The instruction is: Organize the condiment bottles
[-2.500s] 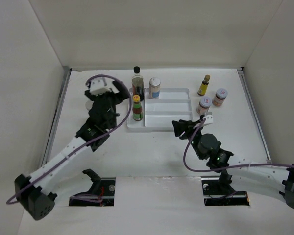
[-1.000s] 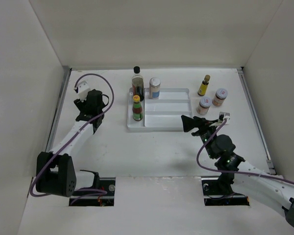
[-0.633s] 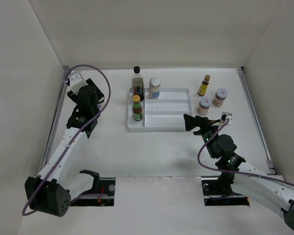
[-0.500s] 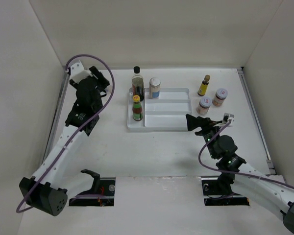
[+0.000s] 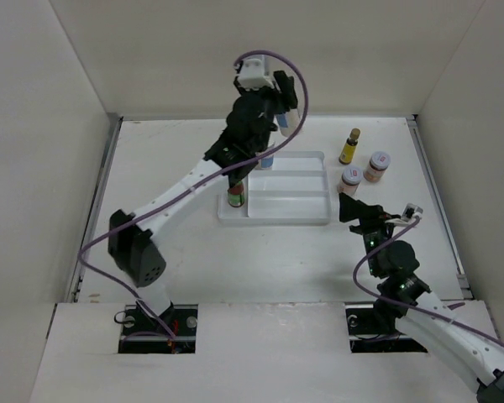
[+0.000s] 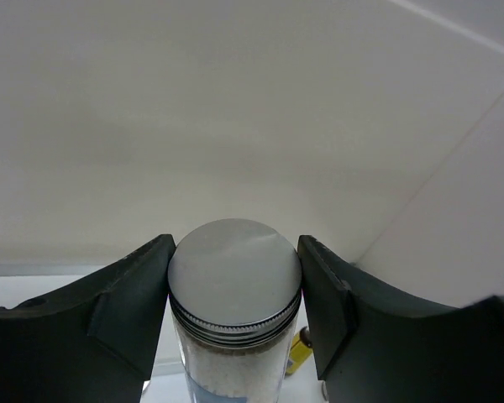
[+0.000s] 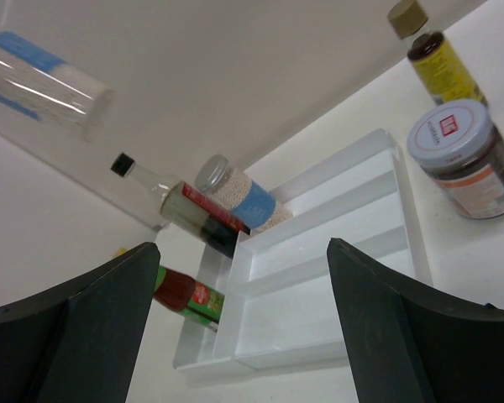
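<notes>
My left gripper (image 5: 286,107) is raised high over the back of the white tray (image 5: 294,208). It is shut on a spice jar (image 6: 233,285) with a silver lid, white grains and a blue label, also seen in the top view (image 5: 283,128) and aloft in the right wrist view (image 7: 34,75). My right gripper (image 5: 357,210) is open and empty off the tray's front right corner. The red-green bottle (image 5: 235,197) stands in the tray's left slot. The dark bottle (image 7: 185,210) and a second blue-label jar (image 7: 239,200) stand at the tray's back left.
A tiny yellow bottle (image 5: 349,147) and two pale-lidded jars (image 5: 351,178) (image 5: 376,166) stand on the table right of the tray. The tray's front two long right slots (image 7: 344,252) hold nothing. White walls enclose the table on three sides.
My left arm has swung from the table's left side up and across to above the tray's back, now with a jar in its fingers. My right gripper has drawn to the right.
</notes>
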`<state>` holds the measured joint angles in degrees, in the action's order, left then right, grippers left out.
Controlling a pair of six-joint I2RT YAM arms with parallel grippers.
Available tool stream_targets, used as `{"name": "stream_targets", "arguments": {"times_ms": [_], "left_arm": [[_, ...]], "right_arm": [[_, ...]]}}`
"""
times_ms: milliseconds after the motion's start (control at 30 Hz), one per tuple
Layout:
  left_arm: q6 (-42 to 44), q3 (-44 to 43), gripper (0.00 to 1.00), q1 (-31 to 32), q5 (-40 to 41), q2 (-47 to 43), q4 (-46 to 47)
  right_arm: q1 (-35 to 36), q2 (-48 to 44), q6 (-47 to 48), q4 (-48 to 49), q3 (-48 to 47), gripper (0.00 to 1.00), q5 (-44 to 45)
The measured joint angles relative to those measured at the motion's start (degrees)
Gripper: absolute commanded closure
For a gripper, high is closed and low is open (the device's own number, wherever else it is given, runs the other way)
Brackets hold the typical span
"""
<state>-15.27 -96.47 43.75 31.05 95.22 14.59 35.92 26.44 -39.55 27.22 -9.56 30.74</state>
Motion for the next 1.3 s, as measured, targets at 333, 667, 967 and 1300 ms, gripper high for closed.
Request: {"name": "stream_targets", "arguments": {"times_ms": [333,667,967,1300], "left_arm": [[-1.11,-14.23,0.71,0.74,-6.12,26.99,-0.72],[-3.85,-18.82,0.71,-0.90,-9.40,36.46,-1.49],[-4.70,-19.28,0.71,-0.92,-10.34,39.32,-1.11],[-4.46,-19.28,0.63,0.09,-10.45,42.75,-0.28]], "right_arm": [[-4.83,-4.70,-2.91,-5.20,0.46,0.13,3.13],[-11.04,-4.98,-6.54,-7.45,1.11,0.12,-1.03],[-11.17,-1.57,-7.85,-7.08,1.22,0.12,-4.02],[-11.21,-1.60,-8.13,-7.04,1.73,0.11,-4.68]]}}
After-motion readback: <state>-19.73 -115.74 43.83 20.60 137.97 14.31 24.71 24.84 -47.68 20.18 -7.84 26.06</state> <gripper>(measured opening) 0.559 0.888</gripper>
